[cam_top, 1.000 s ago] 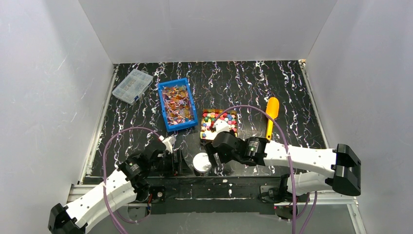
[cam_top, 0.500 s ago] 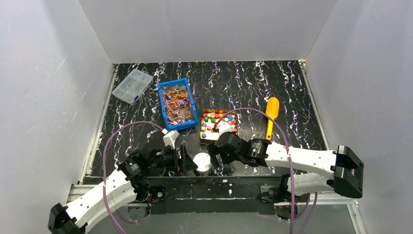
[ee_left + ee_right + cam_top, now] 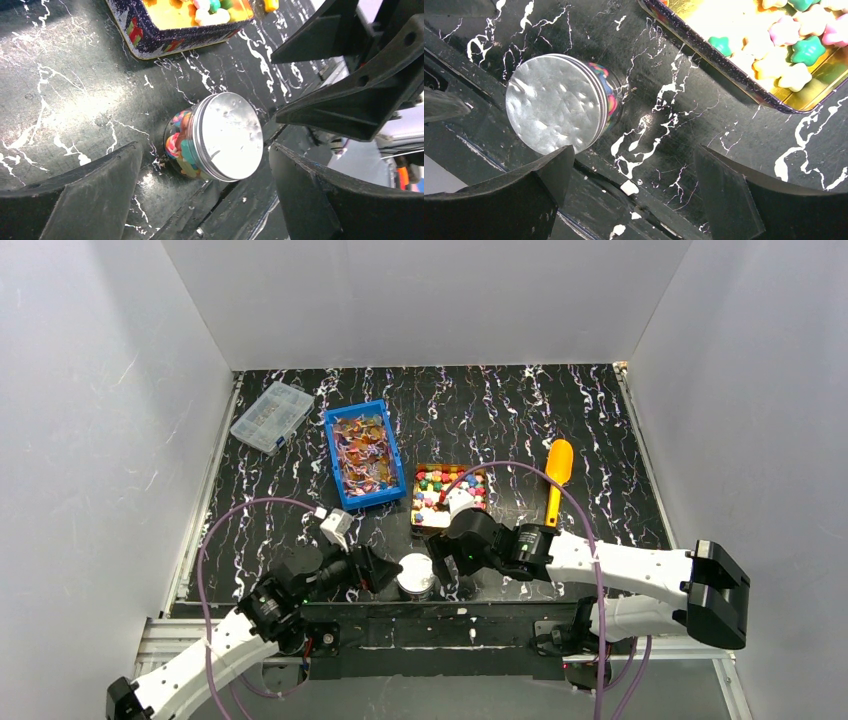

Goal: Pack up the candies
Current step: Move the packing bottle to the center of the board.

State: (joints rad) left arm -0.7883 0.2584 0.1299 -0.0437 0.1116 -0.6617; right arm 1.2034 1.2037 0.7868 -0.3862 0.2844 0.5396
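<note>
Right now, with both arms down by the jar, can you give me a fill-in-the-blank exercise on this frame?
1. The lidded jar stands ___ the left hand and the right hand.
2. The jaws of both hands stand wide ___.
3. The wrapped candies lie in the ___ bin.
4. Right of the tin lies an ___ scoop.
Missing words: between; open; blue; orange.
</note>
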